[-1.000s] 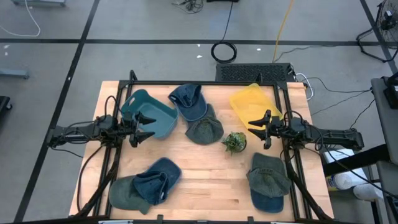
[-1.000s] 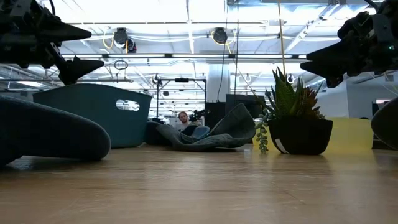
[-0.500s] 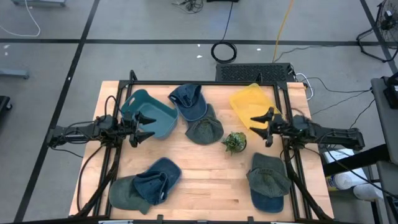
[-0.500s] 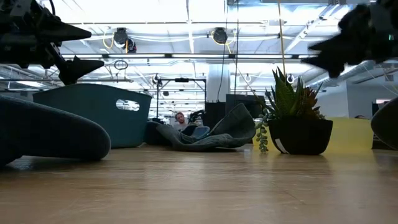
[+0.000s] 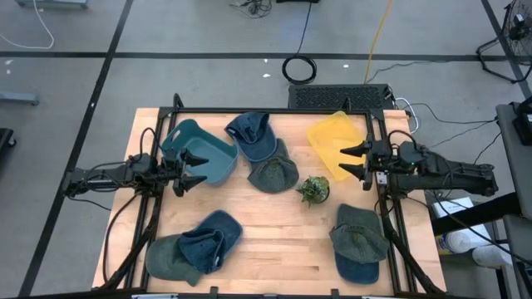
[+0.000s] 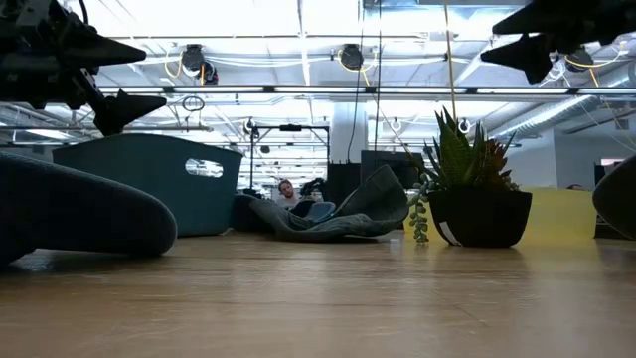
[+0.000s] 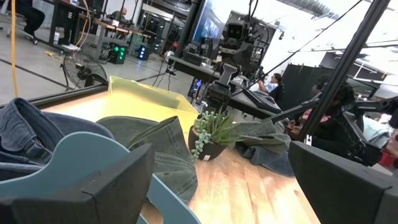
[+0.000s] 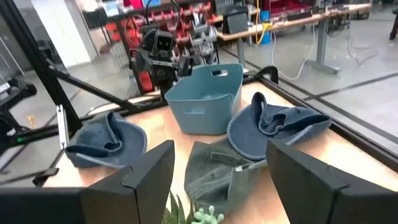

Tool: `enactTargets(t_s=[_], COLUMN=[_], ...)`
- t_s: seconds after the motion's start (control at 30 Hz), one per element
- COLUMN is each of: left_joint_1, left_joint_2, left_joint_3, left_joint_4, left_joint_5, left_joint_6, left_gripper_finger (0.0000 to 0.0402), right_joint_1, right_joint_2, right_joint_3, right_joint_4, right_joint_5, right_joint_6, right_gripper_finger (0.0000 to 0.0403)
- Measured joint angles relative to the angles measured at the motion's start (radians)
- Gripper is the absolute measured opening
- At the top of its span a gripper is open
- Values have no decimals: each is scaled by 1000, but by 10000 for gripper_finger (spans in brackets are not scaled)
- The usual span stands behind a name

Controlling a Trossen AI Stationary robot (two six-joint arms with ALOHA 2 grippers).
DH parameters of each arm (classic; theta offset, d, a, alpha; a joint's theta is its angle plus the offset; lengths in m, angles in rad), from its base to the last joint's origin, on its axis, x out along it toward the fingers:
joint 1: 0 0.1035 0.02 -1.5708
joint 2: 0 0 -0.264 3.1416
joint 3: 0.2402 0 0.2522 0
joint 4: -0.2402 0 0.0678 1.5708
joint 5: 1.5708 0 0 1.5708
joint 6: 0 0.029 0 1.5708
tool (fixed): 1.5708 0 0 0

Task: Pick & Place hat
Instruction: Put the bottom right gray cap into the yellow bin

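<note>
From above, the right gripper (image 5: 352, 160) hovers empty, jaws spread, over the yellow bin (image 5: 335, 138); the left gripper (image 5: 194, 170) gapes wide at the teal bin (image 5: 199, 152). Caps lie scattered; an olive cap (image 5: 273, 173) sits mid-table beside the potted plant (image 5: 313, 189). The low view cuts off both arms. No writing is legible.

Wooden table (image 5: 274, 224), teal bin (image 5: 199, 151), yellow bin (image 5: 331, 137), potted plant (image 5: 313, 189), scattered hats (image 5: 360, 241)

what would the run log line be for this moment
left gripper: open, beside teal bin | right gripper: open, empty, over yellow bin | hats: none held
</note>
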Motion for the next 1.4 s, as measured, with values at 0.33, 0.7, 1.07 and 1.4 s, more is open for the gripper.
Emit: enactTargets(t_s=[0.33,0.7,1.07,1.4], left_joint_1=[0,0,0,0], left_joint_2=[0,0,0,0], left_joint_3=[0,0,0,0], left_joint_4=[0,0,0,0], left_joint_5=[0,0,0,0], left_joint_6=[0,0,0,0], left_gripper_finger=[379,379,379,379], right_joint_1=[0,0,0,0], right_joint_2=[110,233,379,508], right_joint_3=[251,501,691,850], right_joint_4=[-198,-312,-375,-372], right_joint_5=[2,45,82,82], right_joint_6=[-2,-10,-3,-10], right_gripper_finger=[249,249,249,249])
